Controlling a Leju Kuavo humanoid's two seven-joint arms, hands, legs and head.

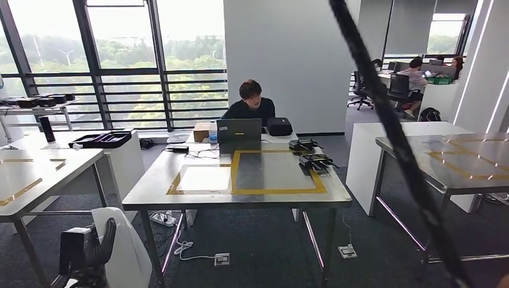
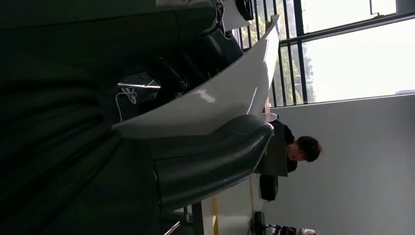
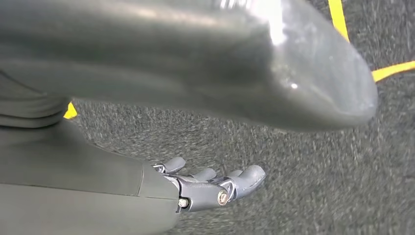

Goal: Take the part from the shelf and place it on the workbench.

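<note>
Here we cannot make out the part on any surface. Our right hand (image 3: 210,188) hangs empty over grey carpet (image 3: 293,166), fingers loosely apart. Whether our left hand (image 2: 210,161) holds anything, we cannot tell; beyond its thumb, a person (image 2: 303,149) sits at the workbench (image 1: 240,186).

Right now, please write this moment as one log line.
right robot hand: empty, fingers apart, over carpet | left robot hand: grip unclear | taped table: ahead, person behind
</note>
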